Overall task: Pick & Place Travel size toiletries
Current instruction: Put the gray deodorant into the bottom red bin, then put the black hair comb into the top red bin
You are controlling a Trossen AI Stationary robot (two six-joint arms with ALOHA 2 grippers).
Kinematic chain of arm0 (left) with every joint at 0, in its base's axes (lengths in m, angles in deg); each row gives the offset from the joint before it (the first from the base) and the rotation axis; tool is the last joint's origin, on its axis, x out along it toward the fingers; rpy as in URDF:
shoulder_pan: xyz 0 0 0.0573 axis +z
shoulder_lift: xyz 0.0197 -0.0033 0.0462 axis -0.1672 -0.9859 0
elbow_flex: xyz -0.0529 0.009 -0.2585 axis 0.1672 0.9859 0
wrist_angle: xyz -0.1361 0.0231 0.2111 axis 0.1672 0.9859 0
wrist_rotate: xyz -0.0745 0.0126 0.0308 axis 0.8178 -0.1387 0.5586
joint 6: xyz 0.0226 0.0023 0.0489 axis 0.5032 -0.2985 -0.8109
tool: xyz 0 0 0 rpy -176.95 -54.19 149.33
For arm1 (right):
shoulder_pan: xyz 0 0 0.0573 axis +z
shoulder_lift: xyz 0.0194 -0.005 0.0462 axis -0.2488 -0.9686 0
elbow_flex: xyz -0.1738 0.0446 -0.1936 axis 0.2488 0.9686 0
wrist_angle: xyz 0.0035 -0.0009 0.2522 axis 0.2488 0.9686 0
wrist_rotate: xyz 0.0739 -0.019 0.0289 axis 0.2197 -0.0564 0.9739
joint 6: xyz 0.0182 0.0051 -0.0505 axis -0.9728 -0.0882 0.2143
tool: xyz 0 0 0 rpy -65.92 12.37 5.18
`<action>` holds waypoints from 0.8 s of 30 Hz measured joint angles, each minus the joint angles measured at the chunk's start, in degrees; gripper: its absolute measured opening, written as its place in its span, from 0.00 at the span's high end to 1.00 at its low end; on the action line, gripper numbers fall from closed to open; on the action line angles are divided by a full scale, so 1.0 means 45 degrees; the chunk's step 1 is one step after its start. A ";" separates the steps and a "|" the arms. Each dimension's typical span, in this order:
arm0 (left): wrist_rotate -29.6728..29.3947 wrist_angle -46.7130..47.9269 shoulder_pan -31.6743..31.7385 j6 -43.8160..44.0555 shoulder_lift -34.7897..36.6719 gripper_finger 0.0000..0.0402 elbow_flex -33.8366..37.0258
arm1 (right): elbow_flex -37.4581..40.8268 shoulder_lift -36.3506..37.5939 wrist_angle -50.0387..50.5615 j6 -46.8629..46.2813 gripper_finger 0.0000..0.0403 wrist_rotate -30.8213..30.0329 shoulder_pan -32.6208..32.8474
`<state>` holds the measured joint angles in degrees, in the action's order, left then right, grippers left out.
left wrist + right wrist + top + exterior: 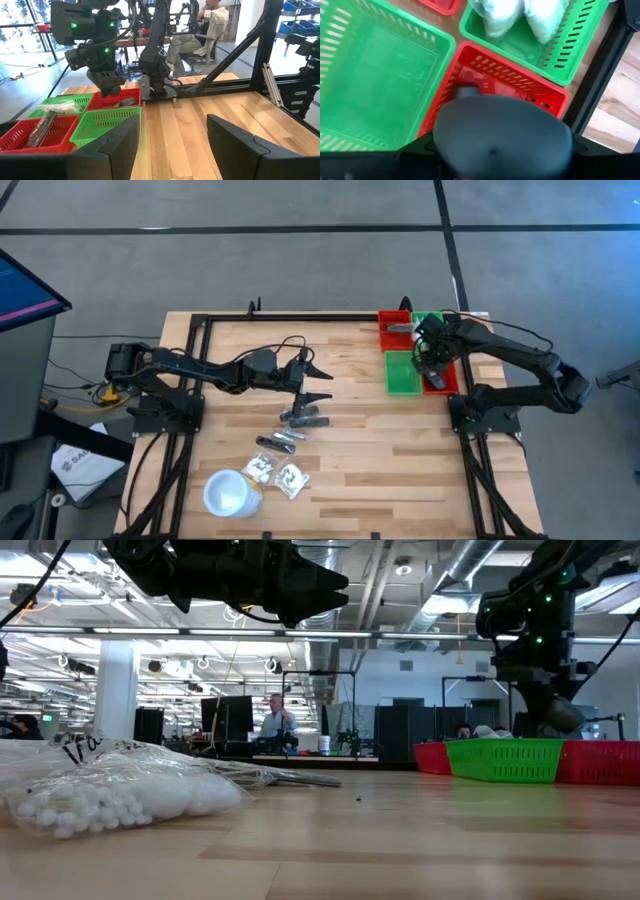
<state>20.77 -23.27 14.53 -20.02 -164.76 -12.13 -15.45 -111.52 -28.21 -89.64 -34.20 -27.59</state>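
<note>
Travel size toiletries lie on the wooden table: dark grey cases (303,418) (280,442) and clear sachets with white contents (262,468) (292,478) (110,795). My left gripper (315,380) (172,150) hovers open and level above the table, just beyond the dark cases. My right gripper (432,365) points down over the near red basket (441,377) (505,85), shut on a dark grey case (502,132). More sachets (520,15) lie in the far green basket (428,320). A dark case (45,127) lies in the far red basket (393,330). My right gripper holds the dark grey case's rounded body (470,135) between its two fingers, which come from above and point down. The case is lifted clear, above the near red basket's floor. Which part of the case the pads touch is hidden by the case itself.
A white round cup (230,492) stands near the table's front left. The near green basket (403,372) sits beside the red one. A black frame (300,317) edges the table. A person (200,30) sits beyond the table's right side.
</note>
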 joint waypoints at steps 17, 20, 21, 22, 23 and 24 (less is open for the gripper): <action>-0.0004 0.0007 0.0000 0.0000 0.0000 0.45 0.0000 | 0.0001 -0.0131 0.0297 0.0204 0.45 -0.0050 -0.0623; 0.0000 0.0007 0.0000 0.0000 0.0000 0.45 -0.0005 | 0.0001 -0.0131 0.0296 0.0204 0.43 -0.0050 -0.0623; -0.0002 0.0007 -0.0002 0.0000 0.0000 0.45 -0.0005 | 0.0001 -0.0131 0.0291 0.0204 0.43 -0.0050 -0.0623; -0.0002 0.0007 0.0000 0.0000 0.0000 0.45 -0.0005 | 0.0001 -0.0131 0.0291 0.0204 0.43 -0.0050 -0.0623; 0.0000 0.0007 0.0000 0.0003 0.0000 0.45 -0.0005 | 0.0001 -0.0131 0.0291 0.0204 0.44 -0.0051 -0.0623; 0.0000 0.0007 0.0000 0.0000 0.0000 0.45 -0.0005 | 0.0001 -0.0131 0.0290 0.0204 0.45 -0.0051 -0.0623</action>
<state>20.77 -23.24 14.53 -20.02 -164.76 -12.15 -15.44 -112.11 -26.91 -88.72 -34.43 -30.39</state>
